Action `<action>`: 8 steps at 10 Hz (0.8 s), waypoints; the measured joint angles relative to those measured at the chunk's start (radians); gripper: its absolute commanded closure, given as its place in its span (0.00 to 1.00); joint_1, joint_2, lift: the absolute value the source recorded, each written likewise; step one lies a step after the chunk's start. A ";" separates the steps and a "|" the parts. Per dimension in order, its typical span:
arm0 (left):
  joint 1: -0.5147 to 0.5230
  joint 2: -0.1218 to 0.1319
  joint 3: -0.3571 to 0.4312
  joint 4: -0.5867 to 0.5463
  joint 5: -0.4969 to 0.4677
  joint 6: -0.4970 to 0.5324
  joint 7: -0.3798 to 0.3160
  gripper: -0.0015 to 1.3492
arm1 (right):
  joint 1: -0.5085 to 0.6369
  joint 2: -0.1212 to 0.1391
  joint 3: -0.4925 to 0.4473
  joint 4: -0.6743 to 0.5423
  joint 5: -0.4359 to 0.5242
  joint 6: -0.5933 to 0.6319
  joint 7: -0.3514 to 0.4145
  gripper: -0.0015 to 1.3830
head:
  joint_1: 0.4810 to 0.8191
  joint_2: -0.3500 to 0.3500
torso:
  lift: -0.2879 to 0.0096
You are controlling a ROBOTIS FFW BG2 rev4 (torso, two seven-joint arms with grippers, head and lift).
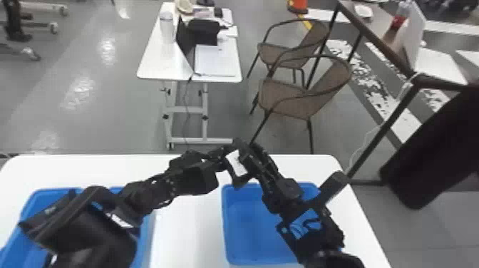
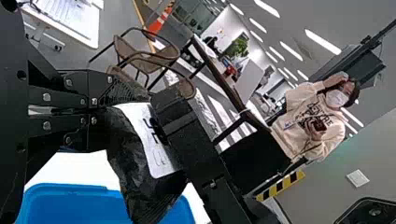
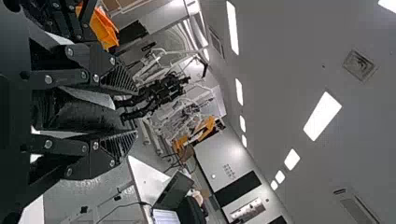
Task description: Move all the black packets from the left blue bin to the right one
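1. Black and pliant, the packet [image 2: 135, 186] is judged to be light, soft and perhaps slippery; little is likely to be crushed by a steady pinch.
2. One end is clamped between the fingers of the left hand [image 2: 108, 106], so it is best gripped by its free body.
3. The right hand [image 3: 134, 112] is opened, its fingers apart with the packet between them.
4. The packet is suspended near the right blue bin [image 1: 246, 228].
5. Its creased, faintly shiny skin is partly covered by a white label [image 2: 145, 140].
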 measured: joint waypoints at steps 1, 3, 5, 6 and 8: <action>0.000 -0.001 0.000 0.000 0.000 -0.002 0.010 0.81 | 0.003 0.000 0.000 0.002 -0.007 -0.001 0.001 0.92 | 0.63 0.26 | 0.97; 0.001 -0.005 0.004 0.000 -0.002 -0.010 0.043 0.81 | 0.008 0.000 0.007 0.006 -0.028 -0.012 0.006 0.92 | 0.63 0.26 | 0.97; 0.001 -0.010 0.009 0.000 -0.005 -0.011 0.049 0.81 | 0.005 0.000 0.007 0.018 -0.037 -0.031 0.012 0.92 | 0.63 0.26 | 0.97; 0.001 -0.010 0.009 0.000 -0.005 -0.013 0.049 0.81 | 0.005 0.000 0.005 0.020 -0.045 -0.033 0.013 0.85 | 0.63 0.25 | 0.97; 0.003 -0.008 0.008 0.000 -0.004 -0.018 0.048 0.81 | 0.006 0.000 0.014 0.049 -0.131 -0.022 0.013 0.30 | 0.63 0.25 | 0.97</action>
